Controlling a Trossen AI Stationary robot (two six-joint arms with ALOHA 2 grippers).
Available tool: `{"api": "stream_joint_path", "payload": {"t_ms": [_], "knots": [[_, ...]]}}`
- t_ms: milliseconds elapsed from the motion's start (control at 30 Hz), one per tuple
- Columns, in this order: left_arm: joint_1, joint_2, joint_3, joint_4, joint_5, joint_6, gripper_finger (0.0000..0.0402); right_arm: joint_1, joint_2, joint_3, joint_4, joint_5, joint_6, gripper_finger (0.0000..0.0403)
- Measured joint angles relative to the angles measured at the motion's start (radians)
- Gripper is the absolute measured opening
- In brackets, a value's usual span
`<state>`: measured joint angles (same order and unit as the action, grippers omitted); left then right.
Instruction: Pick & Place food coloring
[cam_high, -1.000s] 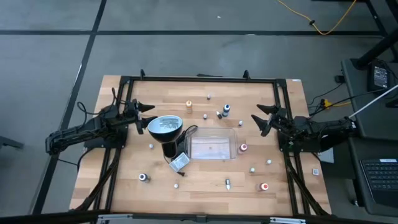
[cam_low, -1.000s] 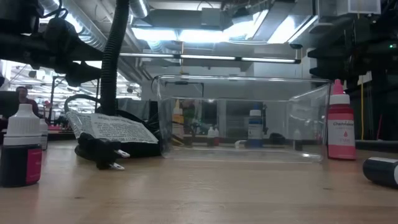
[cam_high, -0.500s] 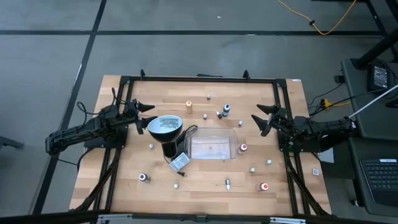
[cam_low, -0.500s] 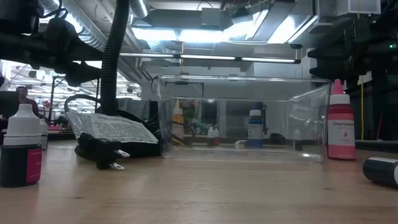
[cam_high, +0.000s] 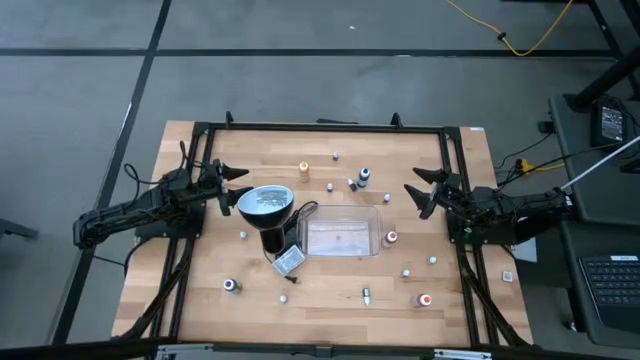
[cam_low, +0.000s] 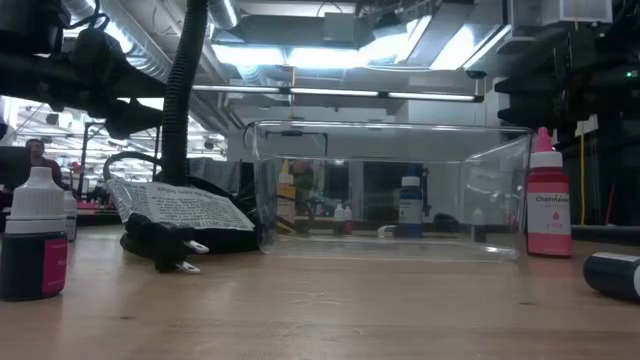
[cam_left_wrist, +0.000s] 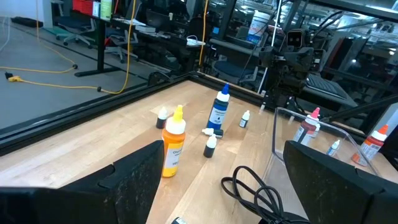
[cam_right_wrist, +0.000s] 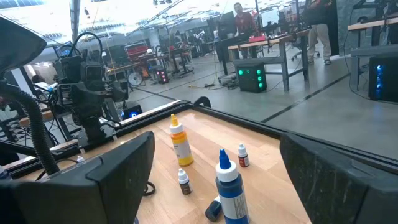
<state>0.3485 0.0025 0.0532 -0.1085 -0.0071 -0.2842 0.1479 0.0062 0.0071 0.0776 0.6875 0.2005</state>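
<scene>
Across the wooden table (cam_high: 200, 300): tiny scattered food-coloring bottles (cam_high: 391, 238), none held.
Ringed around a clear rectangular plastic tray (cam_high: 343, 232) and a black lamp with round silvery head (cam_high: 266, 204). Left gripper (cam_high: 232, 186) parted and bare near the lamp; right gripper (cam_high: 420, 192) likewise spread wide, gripping nothing, beyond the tray's other end.

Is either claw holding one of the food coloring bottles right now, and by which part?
Nothing is held. The left claw and right claw are both open and empty.
</scene>
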Motion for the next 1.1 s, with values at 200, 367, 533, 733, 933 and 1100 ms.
{"api": "stream_joint_path", "payload": {"t_ms": [200, 367, 533, 733, 933, 1100], "knots": [[0.0, 0.0, 0.0, 0.0, 0.0, -0.001, 0.0322, 0.0, 0.0, 0.0, 0.0, 0.0, 0.0, 0.0347], [0.0, 0.0, 0.0, 0.0, 0.0, 0.0, 0.0322, 0.0, 0.0, 0.0, 0.0, -0.006, 0.004, 0.0347], [0.0, 0.0, 0.0, 0.0, 0.0, 0.0, 0.0322, 0.0, 0.0, 0.0, 0.004, -0.008, 0.024, 0.0347], [0.0, 0.0, 0.0, 0.0, 0.0, 0.0, 0.0322, 0.0, 0.0, 0.0, 0.009, -0.001, 0.129, 0.0347], [0.0, 0.0, 0.0, 0.0, 0.0, 0.0, 0.0322, 0.0, 0.027, 0.056, 0.012, 0.032, 0.096, 0.0347], [0.0, 0.0, 0.0, 0.0, 0.0, 0.0, 0.0322, 0.0, 0.168, 0.229, -0.009, 0.077, -0.055, 0.0347]]}}
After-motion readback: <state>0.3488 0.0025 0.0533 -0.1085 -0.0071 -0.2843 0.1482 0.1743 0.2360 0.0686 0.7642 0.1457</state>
